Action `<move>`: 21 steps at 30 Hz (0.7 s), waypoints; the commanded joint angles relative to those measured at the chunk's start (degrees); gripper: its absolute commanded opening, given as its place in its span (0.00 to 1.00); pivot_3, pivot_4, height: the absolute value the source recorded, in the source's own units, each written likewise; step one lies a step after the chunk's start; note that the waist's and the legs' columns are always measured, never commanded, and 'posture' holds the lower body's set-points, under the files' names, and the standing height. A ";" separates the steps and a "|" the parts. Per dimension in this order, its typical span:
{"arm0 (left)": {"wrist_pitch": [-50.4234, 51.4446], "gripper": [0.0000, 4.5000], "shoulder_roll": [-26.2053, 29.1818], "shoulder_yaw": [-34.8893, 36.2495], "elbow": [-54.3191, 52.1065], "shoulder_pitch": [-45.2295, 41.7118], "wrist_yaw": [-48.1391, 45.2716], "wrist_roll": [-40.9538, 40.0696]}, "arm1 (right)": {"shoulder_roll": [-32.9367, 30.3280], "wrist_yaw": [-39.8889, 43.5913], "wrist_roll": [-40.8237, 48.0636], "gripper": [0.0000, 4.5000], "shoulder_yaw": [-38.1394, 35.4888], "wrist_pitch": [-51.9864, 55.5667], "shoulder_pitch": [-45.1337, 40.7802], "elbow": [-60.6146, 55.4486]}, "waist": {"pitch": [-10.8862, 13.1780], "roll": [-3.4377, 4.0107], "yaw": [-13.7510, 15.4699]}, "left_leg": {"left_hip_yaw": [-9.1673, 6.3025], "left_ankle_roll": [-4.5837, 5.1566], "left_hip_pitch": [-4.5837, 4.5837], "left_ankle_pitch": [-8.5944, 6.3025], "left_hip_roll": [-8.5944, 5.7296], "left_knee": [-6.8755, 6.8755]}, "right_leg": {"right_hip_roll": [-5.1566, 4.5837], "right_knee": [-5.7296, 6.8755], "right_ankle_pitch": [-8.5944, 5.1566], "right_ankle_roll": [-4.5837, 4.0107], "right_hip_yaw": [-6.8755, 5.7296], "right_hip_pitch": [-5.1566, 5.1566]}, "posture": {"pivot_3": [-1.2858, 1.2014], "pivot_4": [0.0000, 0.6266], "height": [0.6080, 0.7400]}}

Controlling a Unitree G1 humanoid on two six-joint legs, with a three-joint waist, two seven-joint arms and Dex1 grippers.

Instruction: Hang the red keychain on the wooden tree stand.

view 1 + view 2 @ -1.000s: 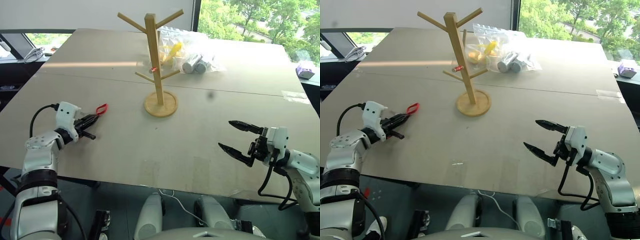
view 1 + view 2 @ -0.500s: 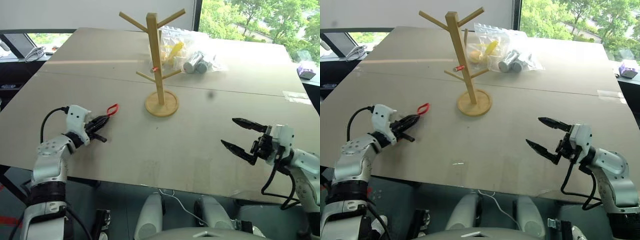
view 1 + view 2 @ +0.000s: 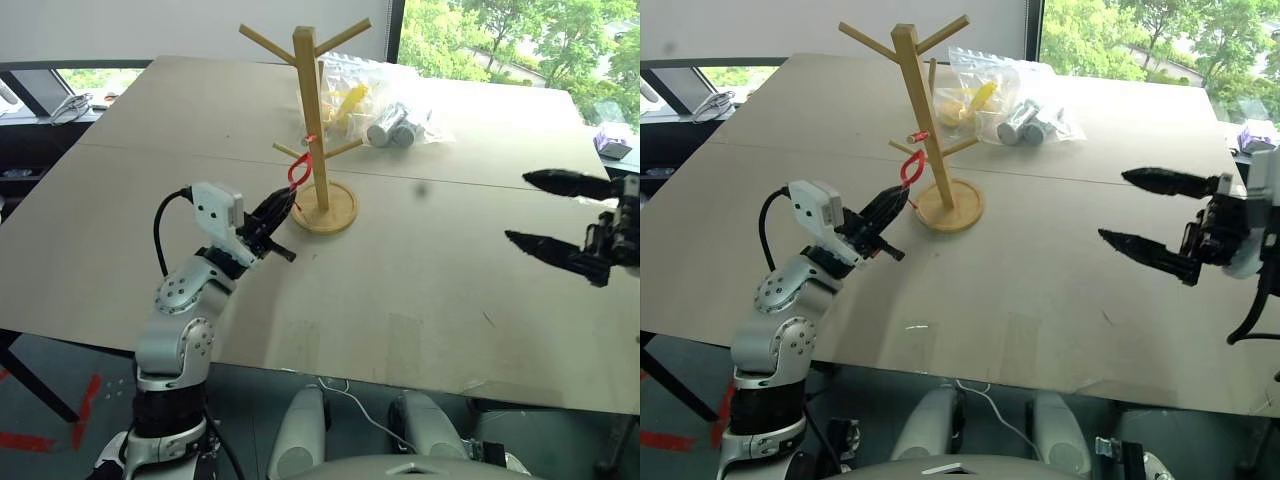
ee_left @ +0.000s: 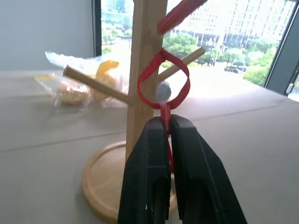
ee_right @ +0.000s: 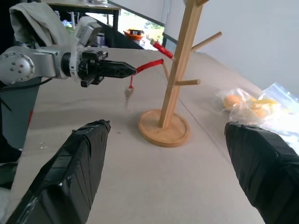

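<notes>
I am pinching the red keychain (image 4: 163, 80) in the left pincer (image 3: 274, 212), its two black fingers pressed together on the strap end so the loop is standing free and open ahead of the tips. Gripping it by the tail is what is leaving the oval clear to slip over a peg. A small grey metal piece is dangling below the strap in the right wrist view. The loop is hovering off the tabletop (image 3: 420, 280), just beside the post of the wooden tree stand (image 3: 318, 140), at about the height of the lower pegs; from the left wrist view it looks lined up near the lower right-hand peg, though I cannot tell whether it is touching wood yet. I judge it is not hung.

The right pincer (image 3: 1152, 212) is hanging well apart on the far side, fingers spread wide and gripping nothing; I am keeping it clear so it is not crowding the stand, and it is ready to steady the base if the stand tips.

Behind the stand, clear bags (image 3: 375, 100) of small items are lying out of the way. Another small red bit (image 3: 310, 139) is sitting on the post.
</notes>
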 commanded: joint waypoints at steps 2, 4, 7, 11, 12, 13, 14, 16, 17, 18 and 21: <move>-2.91 0.00 -3.53 -2.25 -9.14 -1.14 6.08 2.17 | -2.61 3.27 0.98 0.94 -2.81 2.94 -1.17 2.14 | 0.01 0.02 0.12 | 0.00 0.01 -0.09 -0.01 -0.02 0.11 | -0.01 -0.01 0.00 0.00 0.00 -0.01 | 0.52 0.24 1.00; -5.62 0.00 -5.01 -3.21 -11.63 -0.06 8.05 4.84 | -3.70 4.13 2.94 0.94 -4.01 5.26 -1.74 2.63 | 0.01 0.02 0.10 | 0.01 0.02 -0.12 -0.01 -0.03 0.16 | -0.02 -0.01 0.00 0.01 0.00 -0.01 | 0.52 0.24 1.00; -6.48 0.00 -6.83 -4.22 -14.01 2.75 8.38 3.63 | -3.98 4.41 2.35 0.94 -3.84 5.83 -3.31 3.75 | 0.01 0.02 -0.07 | 0.00 0.02 -0.11 -0.01 -0.02 0.17 | -0.01 -0.01 0.00 0.00 0.02 0.00 | 0.52 0.24 1.00; -8.68 0.00 -6.17 -6.21 -14.48 6.22 7.22 5.82 | -3.58 5.54 0.39 0.94 -2.51 5.40 -4.63 4.67 | 0.01 0.02 0.08 | 0.01 0.02 -0.09 -0.01 -0.02 0.17 | 0.00 0.00 0.00 0.01 0.02 0.00 | 0.52 0.24 1.00; -9.30 0.00 -6.14 -6.19 -14.30 6.80 7.24 6.07 | -3.52 5.71 0.09 0.94 -2.26 5.33 -4.98 4.80 | 0.01 0.02 0.08 | 0.01 0.02 -0.10 -0.01 -0.02 0.18 | 0.00 -0.01 0.00 0.01 0.02 -0.01 | 0.52 0.24 1.00; -9.17 0.00 -6.19 -5.91 -13.78 7.23 7.58 6.09 | -3.48 5.79 -0.12 0.94 -1.99 5.37 -5.55 5.04 | 0.01 0.02 0.07 | 0.01 0.02 -0.11 -0.01 -0.02 0.19 | 0.00 -0.01 0.00 0.01 0.02 -0.01 | 0.52 0.24 1.00; -9.46 0.00 -6.04 -5.75 -13.21 7.55 7.67 6.56 | -3.43 5.85 -0.27 0.94 -1.80 5.47 -6.09 5.25 | 0.01 0.02 0.06 | 0.02 0.03 -0.11 -0.01 -0.02 0.19 | 0.00 -0.01 0.00 0.01 0.02 -0.01 | 0.52 0.24 1.00; -10.22 0.00 -6.04 -5.26 -11.66 7.74 7.70 6.82 | -3.17 5.91 -0.76 0.94 -1.31 5.44 -7.22 5.74 | 0.01 0.02 0.08 | 0.01 0.03 -0.10 -0.01 -0.02 0.19 | 0.00 -0.01 0.00 0.01 0.02 -0.01 | 0.52 0.24 1.00; -10.83 0.00 -6.04 -5.09 -11.01 7.58 7.58 6.93 | -3.05 6.10 -1.04 0.94 -1.18 5.41 -7.44 5.85 | 0.01 0.02 0.08 | 0.01 0.03 -0.10 -0.01 -0.02 0.19 | 0.00 -0.01 0.00 0.01 0.02 -0.01 | 0.52 0.24 1.00; -11.22 0.00 -5.93 -5.03 -10.46 7.38 7.47 7.13 | -2.93 6.28 -1.30 0.94 -1.10 5.39 -7.55 5.91 | 0.01 0.02 0.10 | 0.01 0.03 -0.10 -0.01 -0.02 0.19 | 0.00 -0.01 0.00 0.01 0.02 -0.01 | 0.52 0.24 1.00; -12.52 0.00 -6.06 -4.82 -8.56 6.30 7.77 7.49 | -2.72 7.05 -2.24 0.94 -0.75 5.10 -7.34 5.85 | 0.01 0.03 0.10 | 0.01 0.03 -0.11 -0.02 -0.02 0.19 | 0.00 -0.02 0.00 0.01 0.01 -0.01 | 0.52 0.24 1.00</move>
